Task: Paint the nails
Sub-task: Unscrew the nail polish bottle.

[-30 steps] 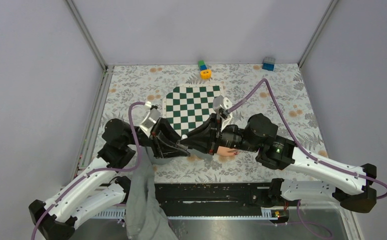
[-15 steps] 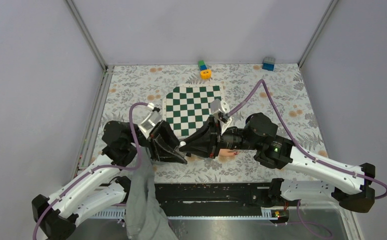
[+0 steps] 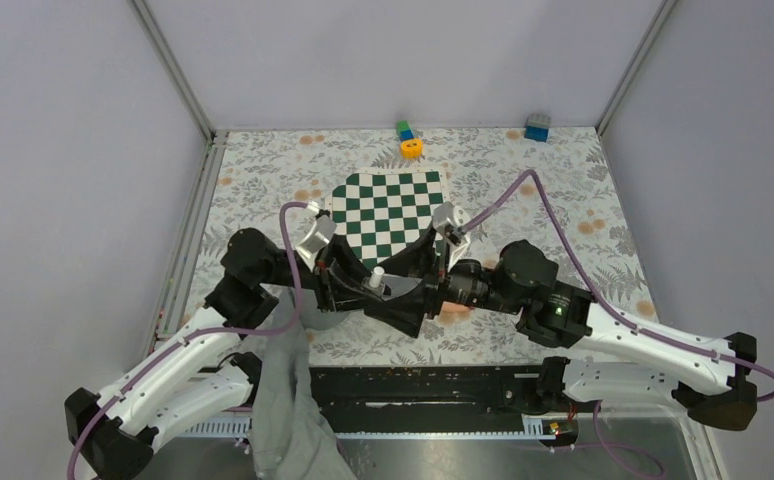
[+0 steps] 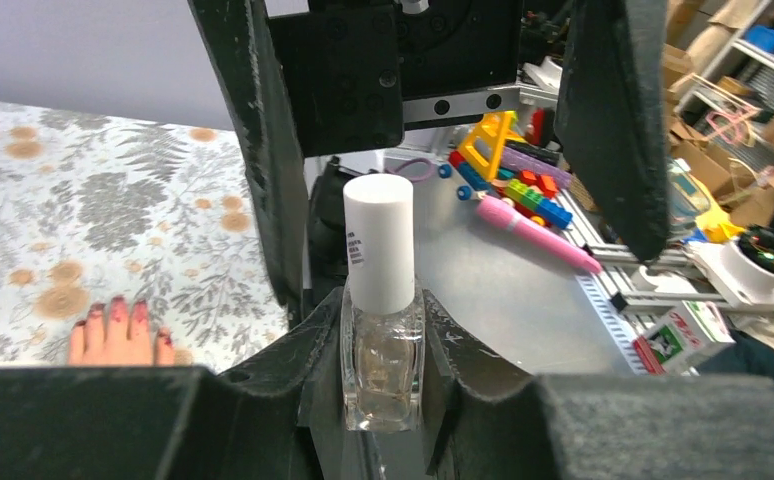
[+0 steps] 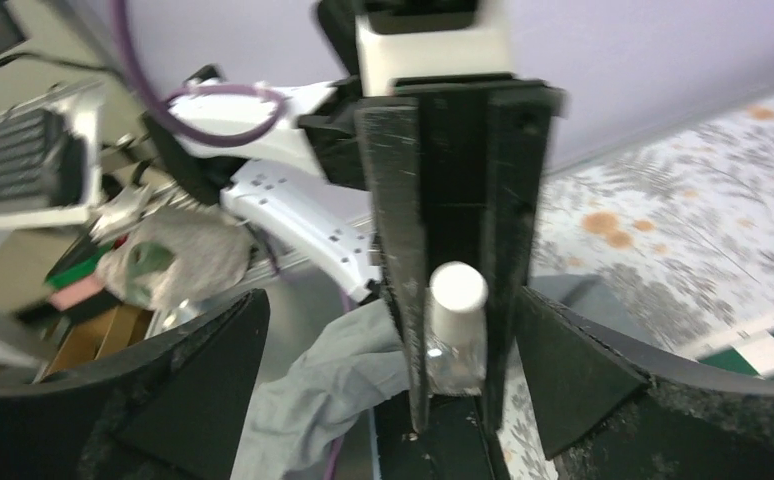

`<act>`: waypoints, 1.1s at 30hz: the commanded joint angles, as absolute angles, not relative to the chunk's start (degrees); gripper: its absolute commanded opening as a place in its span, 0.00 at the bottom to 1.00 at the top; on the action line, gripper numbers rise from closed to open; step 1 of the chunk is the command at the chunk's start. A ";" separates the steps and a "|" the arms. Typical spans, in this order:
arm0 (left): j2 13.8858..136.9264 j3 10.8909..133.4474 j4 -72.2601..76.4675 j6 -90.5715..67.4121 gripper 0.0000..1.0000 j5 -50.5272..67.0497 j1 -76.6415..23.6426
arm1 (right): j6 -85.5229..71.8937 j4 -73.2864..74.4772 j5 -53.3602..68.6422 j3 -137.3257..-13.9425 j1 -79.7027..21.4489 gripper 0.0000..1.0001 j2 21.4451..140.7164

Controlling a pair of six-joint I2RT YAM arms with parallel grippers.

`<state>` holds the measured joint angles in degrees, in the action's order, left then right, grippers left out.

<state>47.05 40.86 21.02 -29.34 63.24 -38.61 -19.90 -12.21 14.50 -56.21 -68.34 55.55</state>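
Observation:
A clear nail polish bottle (image 4: 383, 350) with a white cap (image 4: 378, 240) stands upright in my left gripper (image 4: 383, 330), which is shut on its glass body. My right gripper (image 5: 391, 300) is wide open, one finger on each side of the bottle (image 5: 455, 355), touching nothing. From above, the cap (image 3: 376, 277) shows between the left gripper (image 3: 366, 288) and right gripper (image 3: 403, 300). The pale hand (image 4: 118, 340) lies flat on the floral cloth, and its nails (image 4: 115, 306) are dark red. My right arm mostly hides the hand (image 3: 455, 310). The grey sleeve (image 3: 283, 390) trails toward the near edge.
A green and white checkered mat (image 3: 388, 215) lies just beyond both grippers. A yellow ring (image 3: 411, 148), green and blue blocks (image 3: 404, 130) and a blue block (image 3: 537, 127) sit along the far wall. A metal rail (image 3: 433, 385) borders the near edge.
My right gripper was shut up against the left gripper's tip and now stands wide open beside the bottle. The left gripper with the bottle has sunk slightly.

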 commanded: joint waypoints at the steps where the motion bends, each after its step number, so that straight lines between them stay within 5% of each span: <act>1: 44.60 43.99 14.41 -19.95 0.00 54.58 -38.39 | -21.63 -12.49 0.77 -53.11 -68.29 0.99 49.93; 7: 43.31 43.77 10.25 -16.78 0.00 45.55 -37.93 | -23.68 -8.80 -10.32 -52.16 -68.29 0.98 47.05; 12: 41.28 43.77 4.79 -13.19 0.00 33.06 -37.97 | -29.66 -11.90 -22.72 -50.14 -68.29 0.79 45.59; 27: 39.73 47.89 -7.00 -6.91 0.00 19.23 -37.97 | -33.60 -7.19 -17.11 -62.89 -68.49 0.64 61.72; 33: 39.93 47.51 -6.85 -6.68 0.00 19.11 -37.96 | -30.62 -2.78 -22.00 -68.21 -68.49 0.49 65.79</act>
